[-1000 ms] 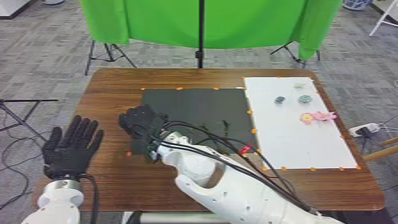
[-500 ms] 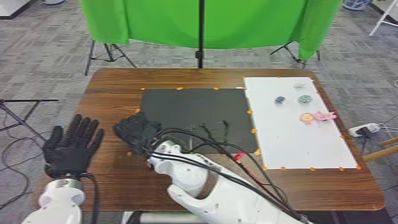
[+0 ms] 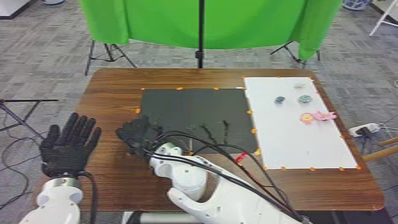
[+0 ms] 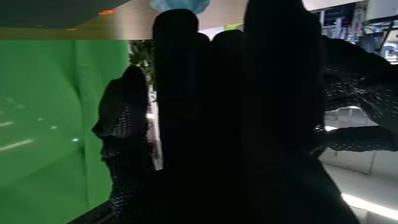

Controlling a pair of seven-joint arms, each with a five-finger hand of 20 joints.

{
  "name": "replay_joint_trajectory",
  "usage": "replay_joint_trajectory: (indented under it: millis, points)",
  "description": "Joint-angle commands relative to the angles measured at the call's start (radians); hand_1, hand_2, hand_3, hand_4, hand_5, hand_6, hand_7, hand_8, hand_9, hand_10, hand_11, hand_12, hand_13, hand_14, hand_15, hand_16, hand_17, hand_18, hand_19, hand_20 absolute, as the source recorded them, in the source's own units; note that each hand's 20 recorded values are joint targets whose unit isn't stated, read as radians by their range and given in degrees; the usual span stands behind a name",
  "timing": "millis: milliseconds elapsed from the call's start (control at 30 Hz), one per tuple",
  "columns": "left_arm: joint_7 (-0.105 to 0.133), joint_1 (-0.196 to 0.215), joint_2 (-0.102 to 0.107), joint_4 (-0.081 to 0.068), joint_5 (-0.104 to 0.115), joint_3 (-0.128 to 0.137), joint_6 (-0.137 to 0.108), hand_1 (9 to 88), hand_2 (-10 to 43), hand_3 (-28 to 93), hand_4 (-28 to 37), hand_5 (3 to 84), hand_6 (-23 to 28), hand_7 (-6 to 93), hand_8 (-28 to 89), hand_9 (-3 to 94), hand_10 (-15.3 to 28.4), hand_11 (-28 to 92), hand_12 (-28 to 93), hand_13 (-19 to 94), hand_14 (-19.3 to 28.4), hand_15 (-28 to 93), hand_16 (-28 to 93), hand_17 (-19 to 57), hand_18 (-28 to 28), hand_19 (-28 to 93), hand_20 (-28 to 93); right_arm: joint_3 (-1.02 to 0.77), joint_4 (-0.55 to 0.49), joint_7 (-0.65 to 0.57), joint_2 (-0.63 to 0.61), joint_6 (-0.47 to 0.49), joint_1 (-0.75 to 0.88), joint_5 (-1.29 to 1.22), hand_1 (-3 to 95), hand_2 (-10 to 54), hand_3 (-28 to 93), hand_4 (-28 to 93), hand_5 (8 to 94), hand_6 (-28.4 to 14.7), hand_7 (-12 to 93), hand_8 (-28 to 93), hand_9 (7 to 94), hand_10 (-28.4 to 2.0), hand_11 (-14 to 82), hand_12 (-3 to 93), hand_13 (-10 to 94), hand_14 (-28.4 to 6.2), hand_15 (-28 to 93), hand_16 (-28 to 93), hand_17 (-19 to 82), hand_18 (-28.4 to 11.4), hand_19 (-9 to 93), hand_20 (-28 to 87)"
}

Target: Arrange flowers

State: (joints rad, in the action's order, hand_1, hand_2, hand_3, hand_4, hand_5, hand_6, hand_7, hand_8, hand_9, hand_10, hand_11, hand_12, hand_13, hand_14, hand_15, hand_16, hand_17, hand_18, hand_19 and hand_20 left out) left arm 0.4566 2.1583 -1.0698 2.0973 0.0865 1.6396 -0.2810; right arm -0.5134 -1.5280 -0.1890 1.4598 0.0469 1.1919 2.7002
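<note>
In the head view my right hand (image 3: 133, 134) is over the left edge of the dark mat (image 3: 182, 107), right at a light blue flower. In the right wrist view my right hand (image 4: 213, 125) has its fingers straight, and the light blue flower (image 4: 182, 5) shows beyond the fingertips. At the table's left side, my left hand (image 3: 67, 150) lies with straight, spread fingers. On the white mat (image 3: 298, 145) are a pink flower (image 3: 325, 116), a peach one (image 3: 306, 118), a teal one (image 3: 305, 99), a dark blue one (image 3: 279, 100) and a pale one (image 3: 298, 86).
Orange markers line both mats on the brown table (image 3: 133, 192). Two thin dark stem-like things rise near the dark mat's lower right, by the cables (image 3: 258, 170) of my right arm. A green cloth (image 3: 151, 25) and a black stand are behind the table.
My right hand has moved left and toward the table's near edge, then stayed about there. My left hand has shifted slightly left and away from the near edge.
</note>
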Motion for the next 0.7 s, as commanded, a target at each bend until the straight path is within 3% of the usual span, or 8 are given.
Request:
replay_joint_trajectory:
  millis: [33,100,233,367,467,600,700]
  points:
    - [0.003,0.03,-0.024,-0.002,-0.002,0.01,0.004,26.9,16.6,78,-28.3,49.9,10.6,9.8,-9,43.3,16.0,21,9,32,16.2,36,-9,-6.6,13.4,38,12,-0.021,-0.065,-0.092,-0.029,-0.039,-0.005,-0.084,81.0,-9.5,-28,65,63.5,-3.6,17,-14,56.9,-17.0,14.9,15.1,63,-13.4,57,21,35,-25.0,90,36]
    - [0.0,0.035,-0.031,0.0,-0.002,0.014,0.002,26.9,16.6,78,-28.3,49.9,10.7,9.8,-9,43.3,16.0,21,9,32,16.2,36,-9,-6.6,13.4,38,12,-0.069,-0.092,-0.103,-0.028,-0.022,0.01,-0.116,80.1,-9.5,-28,68,60.7,-3.8,17,-14,53.1,-17.0,13.6,14.6,62,-13.9,60,20,35,-25.4,90,36]
    - [-0.017,0.035,-0.055,-0.003,-0.004,0.019,0.003,26.9,16.5,78,-28.3,49.6,10.6,9.7,-9,43.1,16.0,21,9,33,16.3,36,-8,-6.6,13.7,40,13,-0.188,-0.129,-0.18,-0.035,-0.008,0.026,-0.2,81.8,-9.5,-28,54,55.8,-3.2,15,-14,50.9,-16.3,12.8,14.0,61,-14.5,65,18,36,-25.6,91,38]
    - [-0.018,0.059,-0.059,0.011,-0.006,0.03,0.013,26.9,16.4,78,-28.3,49.4,10.6,9.7,-9,42.8,15.9,21,9,33,16.3,37,-8,-6.5,13.9,40,14,-0.306,-0.168,-0.272,-0.119,-0.035,0.025,-0.25,81.6,-9.5,-28,51,54.8,-3.6,15,-13,50.6,-16.2,12.5,14.1,59,-14.9,66,18,36,-25.6,92,39]
    - [-0.027,0.046,-0.063,0.008,-0.007,0.03,0.016,27.0,16.3,78,-28.3,49.3,10.6,9.7,-9,42.8,15.8,21,9,33,16.3,37,-8,-6.5,14.0,40,14,-0.391,-0.169,-0.298,-0.218,-0.068,0.019,-0.229,81.2,-9.5,-28,51,54.1,-4.2,14,-13,50.3,-16.6,12.1,14.1,58,-15.2,65,17,35,-25.6,93,39]
    - [-0.027,0.052,-0.061,0.013,-0.01,0.031,0.021,27.0,16.2,78,-28.3,48.2,10.3,9.6,-9,42.4,15.8,21,9,33,16.4,38,-8,-6.2,14.5,42,16,-0.496,-0.176,-0.361,-0.342,-0.07,0.05,-0.228,79.8,-9.5,-28,57,54.1,-5.3,14,-13,48.5,-18.3,14.0,15.4,44,-18.3,70,16,32,-25.8,92,37]
    - [-0.021,0.066,-0.064,0.019,-0.01,0.043,0.021,26.9,16.1,78,-28.3,47.4,10.1,9.7,-9,42.2,15.7,21,9,33,16.5,38,-8,-6.2,14.6,43,16,-0.574,-0.167,-0.397,-0.4,-0.041,0.086,-0.231,79.0,-9.5,-28,58,53.2,-5.8,14,-13,46.7,-18.8,14.7,15.2,38,-19.0,63,12,29,-25.8,90,35]
